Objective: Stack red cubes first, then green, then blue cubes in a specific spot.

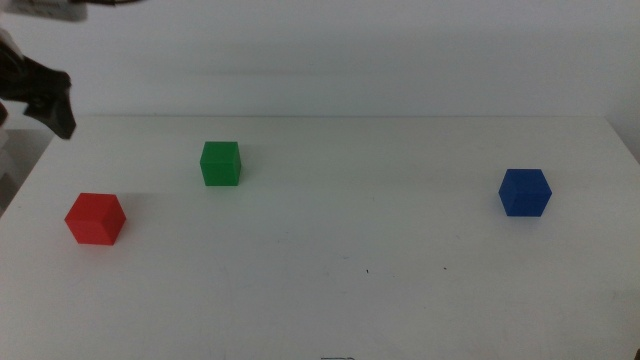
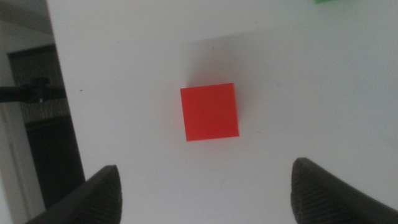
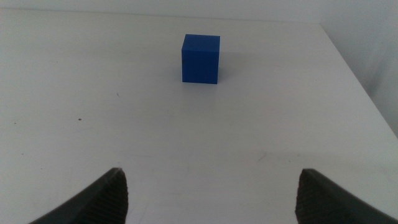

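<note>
- Middle view: three cubes sit apart on the white table (image 1: 330, 300), none stacked. Taking the green cube (image 1: 220, 163) as the landmark, the red cube (image 1: 96, 218) lies to its left and nearer the camera, close to the table's left edge, and the blue cube (image 1: 525, 192) lies well apart on its right, near the right edge. The left gripper (image 1: 45, 95) shows as a dark shape at the upper left, beyond the red cube and left of the green one, touching no cube. The bare tabletop between the green and blue cubes carries only a few small dark specks. The right arm does not show here.
- Left wrist view: the left gripper (image 2: 205, 193) has its jaws spread wide and grips nothing. The red cube (image 2: 210, 112) sits on the table ahead of the gap between the jaws, apart from both. A sliver of the green cube (image 2: 329, 2) shows at the frame's edge, well beyond the red one. Nothing lies between jaws and red cube.
- Right wrist view: the right gripper (image 3: 211, 193) is only partly open and empty. The blue cube (image 3: 201, 58) stands alone well ahead of the jaws, with bare table between and the table's edge nearby.
</note>
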### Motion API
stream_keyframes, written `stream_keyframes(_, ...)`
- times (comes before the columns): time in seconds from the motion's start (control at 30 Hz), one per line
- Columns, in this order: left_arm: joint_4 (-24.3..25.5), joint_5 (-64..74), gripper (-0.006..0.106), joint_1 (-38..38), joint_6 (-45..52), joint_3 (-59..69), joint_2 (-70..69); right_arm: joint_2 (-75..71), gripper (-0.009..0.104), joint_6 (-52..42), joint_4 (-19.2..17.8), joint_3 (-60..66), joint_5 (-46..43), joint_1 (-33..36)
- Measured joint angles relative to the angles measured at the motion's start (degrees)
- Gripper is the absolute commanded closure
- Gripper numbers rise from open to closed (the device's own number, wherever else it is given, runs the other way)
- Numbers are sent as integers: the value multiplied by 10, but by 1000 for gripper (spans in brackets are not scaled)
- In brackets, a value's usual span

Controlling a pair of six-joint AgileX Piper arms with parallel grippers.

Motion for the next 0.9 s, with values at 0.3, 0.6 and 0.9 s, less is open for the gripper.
stream_keyframes(0.3, 5, -3, 8, 1, 30, -9, 121, 0, 6, 0, 0, 0, 0, 0)
stream_keyframes(0.6, 1, -13, 8, 1, 36, -9, 202, 0, 6, 0, 0, 0, 0, 0)
stream_keyframes(0.9, -9, -40, 8, 1, 38, -9, 245, 0, 6, 0, 0, 0, 0, 0)
